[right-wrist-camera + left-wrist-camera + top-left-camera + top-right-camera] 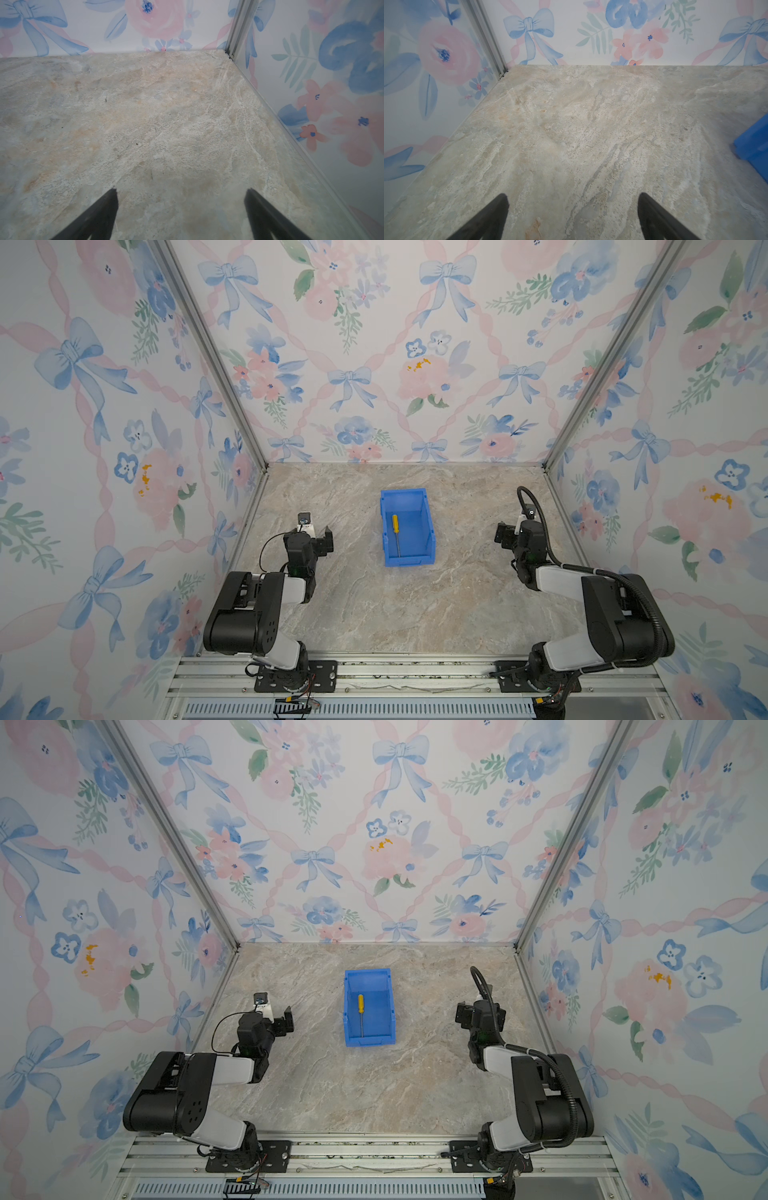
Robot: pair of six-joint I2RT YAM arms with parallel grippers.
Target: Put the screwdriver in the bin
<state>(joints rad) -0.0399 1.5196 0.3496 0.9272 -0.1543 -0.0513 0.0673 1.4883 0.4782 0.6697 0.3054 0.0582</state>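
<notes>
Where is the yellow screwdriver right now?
In both top views the slim yellow-handled metal screwdriver lies inside the blue rectangular plastic bin, near its left wall, handle at the far end.

Counted in both top views: 1 blue bin (404, 499) and 1 screwdriver (397, 537), lying inside it. 2 robot arms: the left arm (257, 605) at 8 o'clock from the bin and the right arm (602, 605) at 4 o'clock. 2 grippers, 1 per arm: the left gripper (572, 196) and the right gripper (181, 192). Each shows 2 black fingers (488, 222) in its wrist view. 1 marbled table (415, 614). 3 flowered walls (374, 364), at 9, 12 and 3 o'clock. 2 metal corner posts (208, 344), at 11 and 1 o'clock.
</notes>
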